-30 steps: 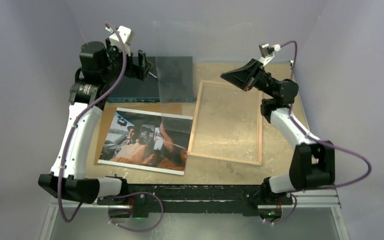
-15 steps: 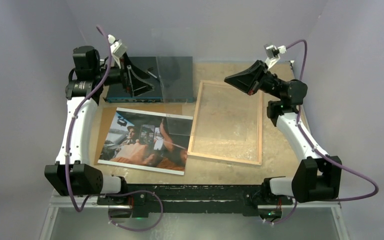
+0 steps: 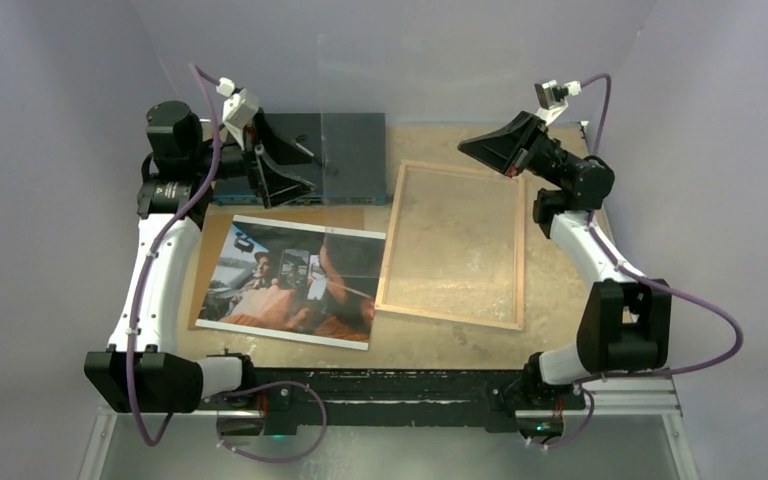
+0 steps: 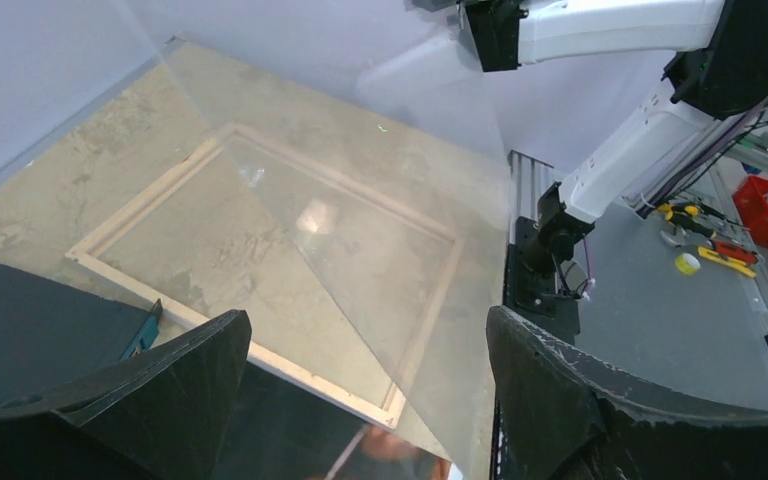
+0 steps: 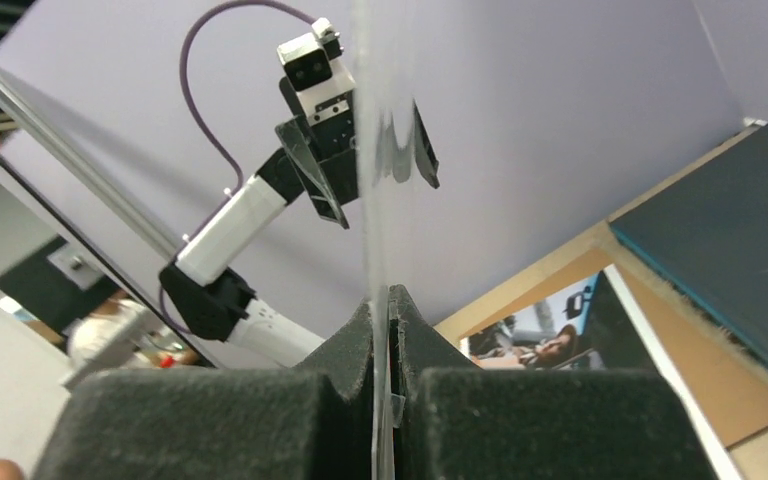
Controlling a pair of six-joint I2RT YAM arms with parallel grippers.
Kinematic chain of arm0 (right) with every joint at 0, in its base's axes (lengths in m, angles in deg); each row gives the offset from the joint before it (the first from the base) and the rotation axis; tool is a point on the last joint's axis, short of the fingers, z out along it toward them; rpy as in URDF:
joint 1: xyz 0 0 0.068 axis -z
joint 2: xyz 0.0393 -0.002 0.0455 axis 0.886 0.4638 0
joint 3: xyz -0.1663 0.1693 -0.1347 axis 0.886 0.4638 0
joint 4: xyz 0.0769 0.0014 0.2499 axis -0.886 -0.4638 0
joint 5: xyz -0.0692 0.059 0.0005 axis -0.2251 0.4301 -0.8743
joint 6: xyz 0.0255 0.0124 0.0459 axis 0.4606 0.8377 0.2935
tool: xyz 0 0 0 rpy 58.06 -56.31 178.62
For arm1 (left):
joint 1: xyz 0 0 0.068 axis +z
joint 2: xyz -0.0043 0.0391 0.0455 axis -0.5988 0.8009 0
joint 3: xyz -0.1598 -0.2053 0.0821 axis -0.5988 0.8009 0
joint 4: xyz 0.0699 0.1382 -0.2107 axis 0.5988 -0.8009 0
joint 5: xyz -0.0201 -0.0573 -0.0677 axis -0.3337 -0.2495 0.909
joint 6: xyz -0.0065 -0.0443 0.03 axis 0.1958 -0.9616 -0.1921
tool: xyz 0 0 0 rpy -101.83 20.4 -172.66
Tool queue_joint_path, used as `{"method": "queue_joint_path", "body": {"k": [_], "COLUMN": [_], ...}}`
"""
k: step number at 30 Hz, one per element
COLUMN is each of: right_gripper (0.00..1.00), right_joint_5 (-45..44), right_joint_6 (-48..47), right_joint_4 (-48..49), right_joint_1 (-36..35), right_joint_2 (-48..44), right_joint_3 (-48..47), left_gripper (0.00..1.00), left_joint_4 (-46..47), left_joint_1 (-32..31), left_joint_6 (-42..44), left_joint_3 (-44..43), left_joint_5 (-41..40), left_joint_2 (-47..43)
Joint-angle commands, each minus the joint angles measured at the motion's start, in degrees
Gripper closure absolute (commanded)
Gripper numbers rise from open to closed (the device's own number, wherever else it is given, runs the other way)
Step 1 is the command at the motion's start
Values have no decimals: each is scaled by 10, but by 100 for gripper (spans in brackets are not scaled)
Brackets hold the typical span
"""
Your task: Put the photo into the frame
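While the clear sheet is seen edge-on in the right wrist view, it is pinched at its lower edge by the right hand, whose fingers are pressed together on it. In the top view the sheet is nearly invisible; only a faint vertical edge and a grey tint over the dark box are made out, so its full outline cannot be traced. The left hand is held spread wide above the near edge of the box. In the right wrist view the sheet's edge lines up between the left hand's fingers, but contact cannot be told. In the left wrist view, glare is thrown across the sheet and its borders are partly lost.

The photo is laid face up on the brown backing board, on the left half of the surface; most of the board is hidden under it. The frame is laid flat just right of the photo, with bare surface seen inside its rails. Whether the photo's right edge touches the frame's left rail cannot be told. The photo is cut off in both wrist views.
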Motion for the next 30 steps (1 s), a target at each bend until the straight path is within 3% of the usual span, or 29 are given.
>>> {"method": "queue_joint_path", "body": {"k": [1, 9, 13, 16, 20, 22, 26, 30], "right_gripper": [100, 100, 100, 100, 100, 100, 98, 98], "right_joint_5": [-41, -44, -45, -46, -38, -35, -40, -40], "right_joint_6": [93, 90, 93, 92, 95, 96, 134, 140], "right_joint_4": [183, 178, 183, 193, 216, 226, 274, 285], "right_joint_1": [0, -17, -22, -23, -24, -24, -24, -31], "right_joint_2": [9, 25, 31, 33, 41, 48, 68, 74], "right_joint_3": [-22, -49, -58, -57, -58, -57, -57, -63], "left_gripper": [14, 14, 20, 34, 65, 73, 73, 66], "left_joint_4": [37, 35, 77, 147, 344, 363, 362, 352], "left_joint_1": [-22, -64, -74, -75, -76, -81, -92, -100], "left_joint_6": [-8, -15, -58, -123, -294, -311, -310, -309], "left_joint_3": [8, -3, -1, 6, 22, 24, 42, 53], "left_joint_5": [-73, -81, -80, -69, -65, -72, -77, -72], "left_joint_2": [-6, 12, 23, 25, 25, 19, 11, 13]}}
